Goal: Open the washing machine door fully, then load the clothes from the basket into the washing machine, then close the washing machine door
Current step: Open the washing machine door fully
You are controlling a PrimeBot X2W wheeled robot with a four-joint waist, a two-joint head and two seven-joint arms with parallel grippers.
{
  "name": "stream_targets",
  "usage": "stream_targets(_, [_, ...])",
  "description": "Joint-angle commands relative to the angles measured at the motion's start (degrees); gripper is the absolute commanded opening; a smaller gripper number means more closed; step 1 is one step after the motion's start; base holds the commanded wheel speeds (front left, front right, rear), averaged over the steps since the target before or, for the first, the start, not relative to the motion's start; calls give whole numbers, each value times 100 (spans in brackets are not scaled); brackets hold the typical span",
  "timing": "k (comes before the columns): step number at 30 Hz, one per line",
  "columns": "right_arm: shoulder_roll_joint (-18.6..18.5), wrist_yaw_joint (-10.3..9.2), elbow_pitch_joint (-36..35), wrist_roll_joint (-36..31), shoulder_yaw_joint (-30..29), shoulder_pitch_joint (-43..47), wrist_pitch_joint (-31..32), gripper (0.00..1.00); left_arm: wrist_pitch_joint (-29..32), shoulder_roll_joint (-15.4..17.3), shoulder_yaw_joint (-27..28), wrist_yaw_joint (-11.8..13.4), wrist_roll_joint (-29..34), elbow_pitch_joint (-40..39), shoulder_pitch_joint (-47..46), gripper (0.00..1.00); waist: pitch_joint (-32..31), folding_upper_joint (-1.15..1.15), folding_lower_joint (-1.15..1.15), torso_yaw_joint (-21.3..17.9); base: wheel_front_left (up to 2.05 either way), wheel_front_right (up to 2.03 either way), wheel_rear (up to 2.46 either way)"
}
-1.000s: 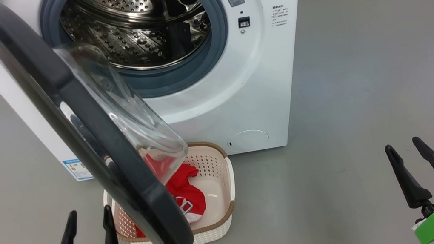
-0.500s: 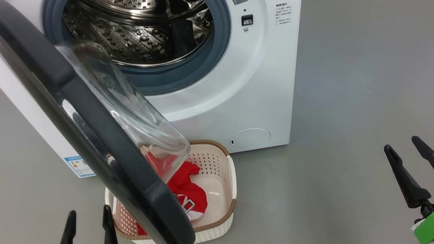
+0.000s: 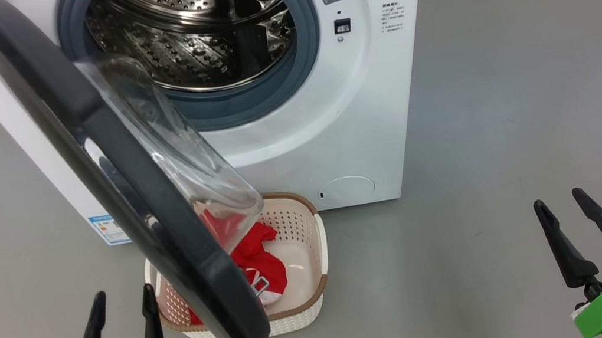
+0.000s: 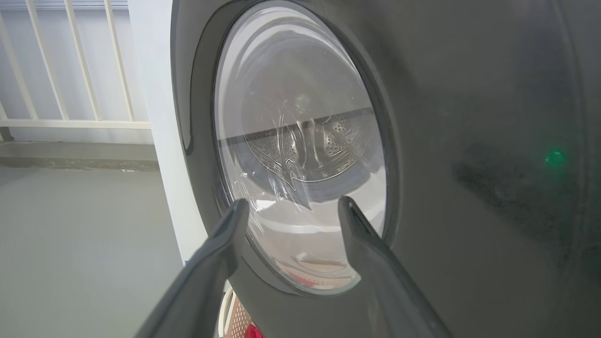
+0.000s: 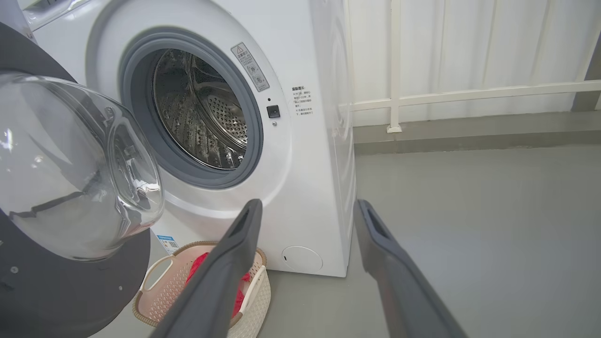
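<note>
On the smooth grey floor [image 3: 501, 73], the washing machine [image 3: 331, 129] stands before a white railing [image 5: 469, 94]; left gripper [image 3: 123, 291] and right gripper [image 3: 557, 198] both spread, empty.

Washing machine [image 3: 331, 129] stands on the floor [image 3: 501, 73] at the back, centre-left, w/ a railing [image 5: 394, 70] behind it. The washing machine door [image 3: 102, 157] is hinged on the machine's left and swung out toward the robot, in front of the drum [image 3: 186, 37] opening's left part and over the basket [image 3: 309, 305]. Basket sits on the floor just before the machine - the clothes [image 3: 257, 256] lie in it, partly behind the door. Left pincer [image 3: 123, 291] is near the door's outer face; right pincer [image 3: 557, 197] is far right, well apart from the machine.
</note>
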Motion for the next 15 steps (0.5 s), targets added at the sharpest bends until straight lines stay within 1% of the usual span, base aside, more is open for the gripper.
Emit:
stream_targets(1, [-77, 9, -131, -76, 66, -46, -70, 100, -31, 90, 184, -29, 5, -170, -173, 100, -1, 0, 0, 0, 0, 0, 0])
stream_targets(15, [-72, 9, -120, -62, 34, -49, -70, 100, -31, 90, 177, -27, 7, -154, -199, 100, 20, 0, 0, 29, 0, 0, 0])
